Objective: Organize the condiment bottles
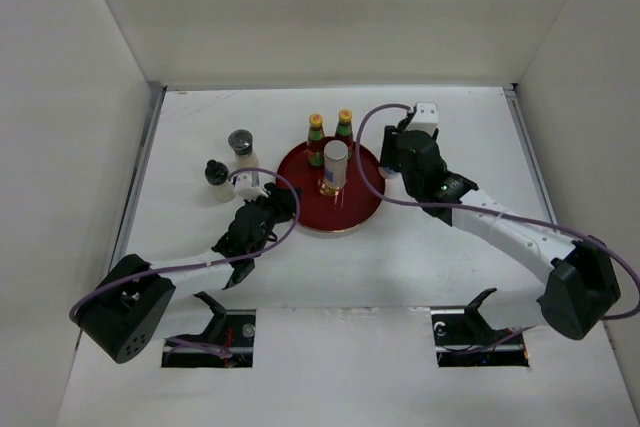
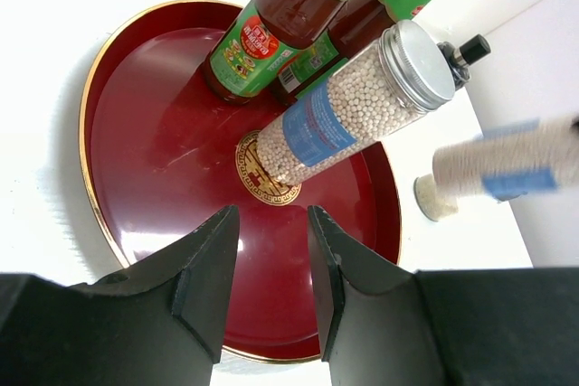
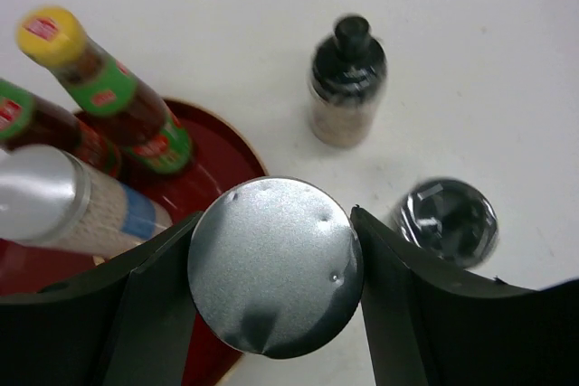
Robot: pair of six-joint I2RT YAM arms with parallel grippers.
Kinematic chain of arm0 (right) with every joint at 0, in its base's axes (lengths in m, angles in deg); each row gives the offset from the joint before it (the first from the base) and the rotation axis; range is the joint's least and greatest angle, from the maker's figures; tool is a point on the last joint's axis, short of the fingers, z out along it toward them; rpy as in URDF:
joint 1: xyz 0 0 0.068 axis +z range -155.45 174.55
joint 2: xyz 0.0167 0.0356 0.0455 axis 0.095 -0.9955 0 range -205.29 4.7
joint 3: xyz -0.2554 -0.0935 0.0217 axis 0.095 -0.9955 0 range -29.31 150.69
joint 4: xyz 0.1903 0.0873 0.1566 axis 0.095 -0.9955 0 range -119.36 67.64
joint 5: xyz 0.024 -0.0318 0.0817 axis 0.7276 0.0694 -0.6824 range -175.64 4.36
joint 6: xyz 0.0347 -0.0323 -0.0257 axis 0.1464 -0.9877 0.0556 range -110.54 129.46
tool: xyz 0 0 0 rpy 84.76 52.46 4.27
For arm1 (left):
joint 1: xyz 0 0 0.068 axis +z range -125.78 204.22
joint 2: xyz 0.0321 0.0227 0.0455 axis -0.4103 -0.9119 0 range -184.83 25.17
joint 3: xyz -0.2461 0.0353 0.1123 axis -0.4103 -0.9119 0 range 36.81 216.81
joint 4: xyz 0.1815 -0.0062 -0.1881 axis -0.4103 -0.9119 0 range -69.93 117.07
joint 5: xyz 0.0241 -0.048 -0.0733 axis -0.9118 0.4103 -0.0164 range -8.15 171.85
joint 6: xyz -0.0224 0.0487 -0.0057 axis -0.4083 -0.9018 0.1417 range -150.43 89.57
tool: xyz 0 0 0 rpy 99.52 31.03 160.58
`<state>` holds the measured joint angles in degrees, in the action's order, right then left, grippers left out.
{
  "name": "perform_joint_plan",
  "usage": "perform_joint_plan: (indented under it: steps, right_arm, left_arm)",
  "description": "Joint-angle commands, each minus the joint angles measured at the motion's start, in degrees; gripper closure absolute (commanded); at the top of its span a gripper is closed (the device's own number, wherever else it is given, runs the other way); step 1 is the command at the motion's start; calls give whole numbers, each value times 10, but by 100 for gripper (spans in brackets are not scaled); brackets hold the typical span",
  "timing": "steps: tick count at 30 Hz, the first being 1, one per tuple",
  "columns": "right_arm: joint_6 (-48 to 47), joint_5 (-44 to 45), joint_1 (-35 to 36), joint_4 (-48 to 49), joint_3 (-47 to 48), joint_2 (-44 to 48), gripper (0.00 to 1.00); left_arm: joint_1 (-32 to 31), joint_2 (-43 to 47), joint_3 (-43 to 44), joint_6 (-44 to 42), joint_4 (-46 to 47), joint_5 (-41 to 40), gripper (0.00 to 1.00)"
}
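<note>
Two red sauce bottles point(image 1: 315, 135) point(image 1: 344, 125) and a silver-capped shaker point(image 1: 335, 162) stand on the round dark-red tray point(image 1: 360, 197). My right gripper point(image 3: 276, 223), just right of the tray point(image 1: 393, 152), is shut on the silver cap of a second shaker point(image 3: 276, 264). That shaker shows blurred and tilted in the left wrist view point(image 2: 516, 164). My left gripper point(image 2: 271, 223) is open and empty over the tray's near-left rim point(image 1: 275, 197). Two black-capped jars point(image 1: 241, 144) point(image 1: 214, 174) stand left of the tray.
The right wrist view shows two black-capped jars point(image 3: 346, 79) point(image 3: 445, 221) on the white table beyond the held shaker. A black knob cap point(image 2: 470, 48) shows behind the tray's shaker. White walls enclose the table on three sides.
</note>
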<state>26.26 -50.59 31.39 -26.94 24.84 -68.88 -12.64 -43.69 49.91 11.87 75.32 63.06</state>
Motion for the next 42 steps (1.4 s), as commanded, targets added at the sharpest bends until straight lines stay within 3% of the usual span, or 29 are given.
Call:
perform_joint_plan:
  steps: [1, 10, 18, 20, 24, 30, 34, 36, 38, 39, 42]
  right_arm:
    - [-27, -20, 5, 136, 53, -37, 39]
    - [-27, -81, -13, 178, 154, -186, 38]
    - [-20, -82, -21, 184, 166, -256, 35]
    - [-18, -84, -22, 182, 165, -265, 32]
    - [-10, -80, -22, 184, 164, -271, 14]
    - [5, -85, -20, 186, 143, -192, 2]
    - [15, -79, -20, 197, 84, -105, 1]
    - [38, -79, -23, 204, 30, -55, 3]
    - [69, -76, -33, 216, -29, -13, 13]
    - [88, -75, -36, 224, -59, 5, 22]
    - [125, -74, -38, 242, -133, 51, 64]
  left_arm:
    - [0, 13, 0, 1, 38, 2, 66]
    - [-4, 13, 2, -2, 36, 1, 66]
    - [0, 14, 1, -2, 35, 1, 66]
    - [3, 7, 2, -1, 36, 3, 66]
    - [0, 12, 4, -7, 33, 2, 64]
    - [4, 35, 15, -40, 20, -10, 44]
    - [3, 74, 62, -55, -65, -20, 32]
    - [14, 94, 95, -60, -130, -27, 29]
    - [31, 102, 132, -61, -197, -50, 28]
    - [43, 98, 152, -61, -226, -65, 28]
    - [82, 59, 219, -64, -304, -93, 27]
